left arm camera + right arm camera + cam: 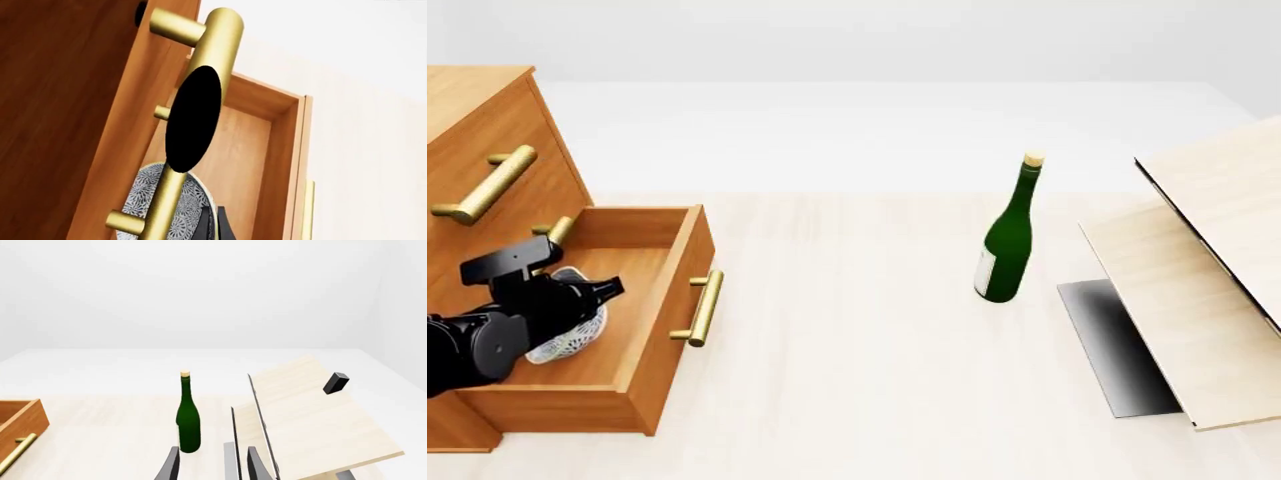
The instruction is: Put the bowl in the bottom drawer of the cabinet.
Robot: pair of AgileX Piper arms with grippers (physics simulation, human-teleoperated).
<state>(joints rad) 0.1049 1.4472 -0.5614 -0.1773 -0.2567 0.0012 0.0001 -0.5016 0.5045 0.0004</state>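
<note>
The big orange-brown wooden cabinet (481, 130) sits at the far left of the pale wood worktop (868, 360), and its lowest drawer (647, 330) — an orange-brown wooden box with a brass bar handle (703, 308) on the front — is pulled wide open. The small round white bowl with the blue-grey speckle (571, 335) is down inside that drawer, near its left side, tipped a bit rather than sitting flat as far as I can see. The black left gripper (585, 293) is reaching into the drawer right over the bowl; in the left wrist view the speckled bowl (183, 210) shows up right against a dark finger (220, 225), but part of that view is blocked by the brass handle of an upper drawer (200, 75), so I can't tell whether the fingers are clamped on the rim or let go.

Over on the right side of the worktop stands a dark green glass bottle with a pale cork top (1009, 235), upright and well apart from the cabinet. Further right there's a pale light-wood box with a dark edge (1194, 290).

The right gripper (207, 462) only shows in its own wrist view — fingers spread apart, nothing between them, pointing toward the bottle.
</note>
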